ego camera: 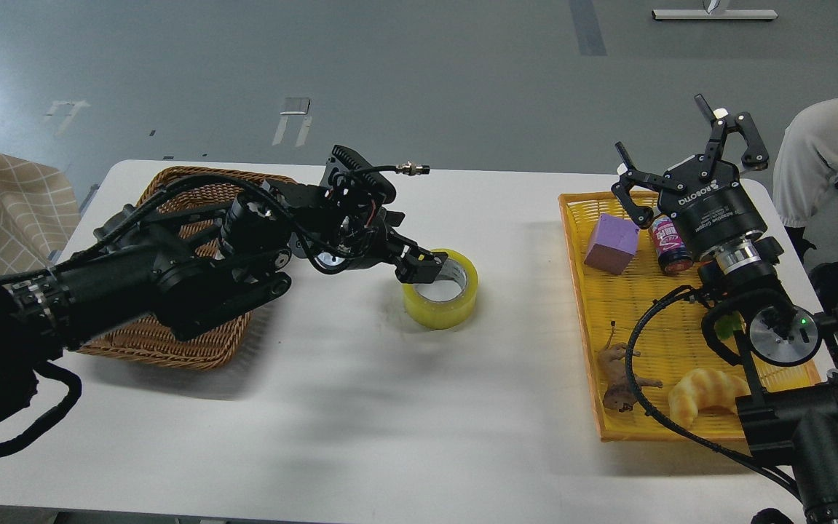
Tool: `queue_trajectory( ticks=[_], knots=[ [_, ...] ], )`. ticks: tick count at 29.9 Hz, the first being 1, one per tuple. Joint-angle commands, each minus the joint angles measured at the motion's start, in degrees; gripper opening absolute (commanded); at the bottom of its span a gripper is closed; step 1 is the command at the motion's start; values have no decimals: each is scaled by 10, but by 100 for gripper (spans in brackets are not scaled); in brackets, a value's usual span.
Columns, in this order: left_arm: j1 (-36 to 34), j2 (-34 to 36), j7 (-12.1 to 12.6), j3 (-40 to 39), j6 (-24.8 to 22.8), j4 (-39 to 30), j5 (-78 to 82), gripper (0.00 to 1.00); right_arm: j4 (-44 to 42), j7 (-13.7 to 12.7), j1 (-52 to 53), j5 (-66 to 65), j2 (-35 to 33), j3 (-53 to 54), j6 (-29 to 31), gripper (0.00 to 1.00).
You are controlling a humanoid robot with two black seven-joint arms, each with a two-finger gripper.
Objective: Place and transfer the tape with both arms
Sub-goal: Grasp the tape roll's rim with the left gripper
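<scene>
Yellow tape (442, 291) sits flat on the white table (360, 407), near the middle, with its round hole facing up. The left gripper (424, 268) reaches over from the left to the far-left rim of the roll. The black fingers are dark and hard to make out against the rim, so I cannot tell if they are squeezing the roll, resting on it or not touching it at all.

Behind the left arm is a brown woven basket (193, 342).

The right gripper (688, 156) is up in the air over the far end of the yellow tray (593, 320). Its fingers are spread wide apart and hold nothing. In the tray are a purple block (611, 244), a small can (670, 244), a brown toy animal (619, 378) and a golden croissant (702, 393). The tape is well apart from the tray.
</scene>
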Motion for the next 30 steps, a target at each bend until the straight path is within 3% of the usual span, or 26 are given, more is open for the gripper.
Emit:
queue_trajectory(
  ticks=[1,5,12,25,30],
  knots=[
    [0,-21,3,1,-19,37,-2,98,0,0,-3,0,0,1,0,100],
    [1,-45,14,1,-23,66,-3,98,-1,1,-3,0,0,2,0,100],
    [9,-70,65,1,-24,78,-11,98,0,1,-7,0,-1,3,0,100],
    [19,-79,66,2,-24,97,-28,97,-1,1,-10,0,-1,4,0,100],
    [19,-85,64,2,-26,98,-38,92,-2,1,-10,0,-1,4,0,100]
  ],
)
